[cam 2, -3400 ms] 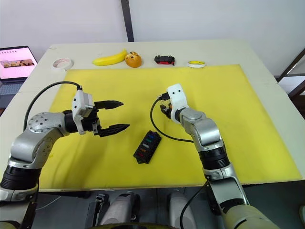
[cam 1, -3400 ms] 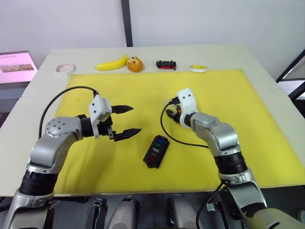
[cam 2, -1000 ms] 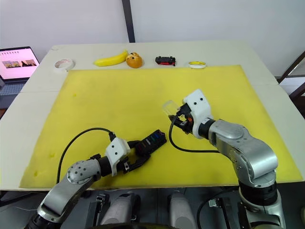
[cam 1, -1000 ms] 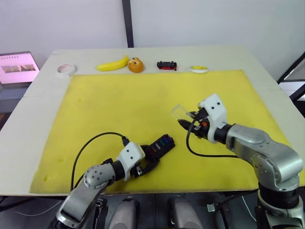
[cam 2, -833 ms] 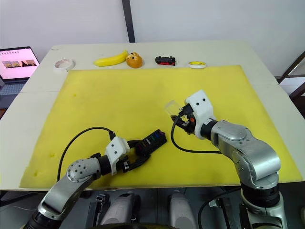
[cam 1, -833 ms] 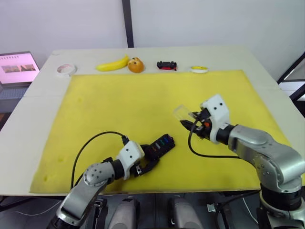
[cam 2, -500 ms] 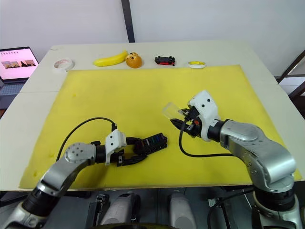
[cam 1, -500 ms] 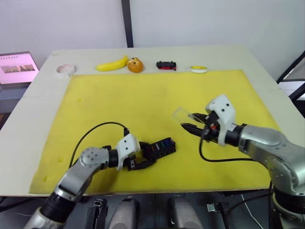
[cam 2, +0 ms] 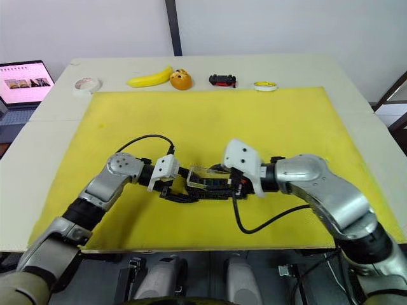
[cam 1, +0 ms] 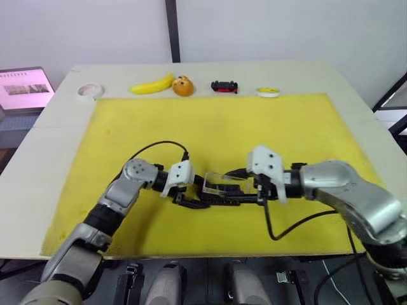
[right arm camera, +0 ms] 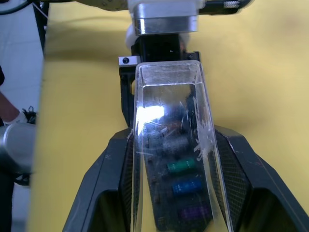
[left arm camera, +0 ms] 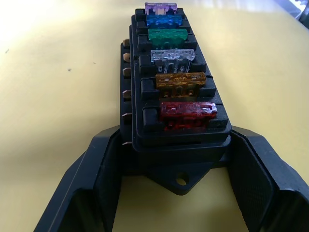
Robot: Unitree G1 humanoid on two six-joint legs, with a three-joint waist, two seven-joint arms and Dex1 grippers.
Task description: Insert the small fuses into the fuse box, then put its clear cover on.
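Observation:
The black fuse box [cam 1: 219, 196] lies on the yellow mat [cam 1: 210, 127], near its front middle. My left gripper [left arm camera: 181, 180] is shut on one end of it, a finger [left arm camera: 99, 183] on each side. Several small fuses [left arm camera: 176, 84] sit in one row of slots: purple, blue, green, clear, orange, red. My right gripper [cam 1: 240, 185] is shut on the clear cover [right arm camera: 169, 130] and holds it tilted just above the box, from the opposite end. The fuses show through the cover in the right wrist view.
Along the table's far edge lie a white tape roll [cam 1: 90, 91], a banana [cam 1: 151, 84], an orange fruit [cam 1: 182, 86], a black-and-red toy car [cam 1: 223, 86] and a yellow tape roll [cam 1: 268, 92]. A laptop [cam 1: 25, 89] stands at the far left.
My right gripper has carried the clear cover up and across until it hangs over the fuse box. My left gripper has come down and closed on the box.

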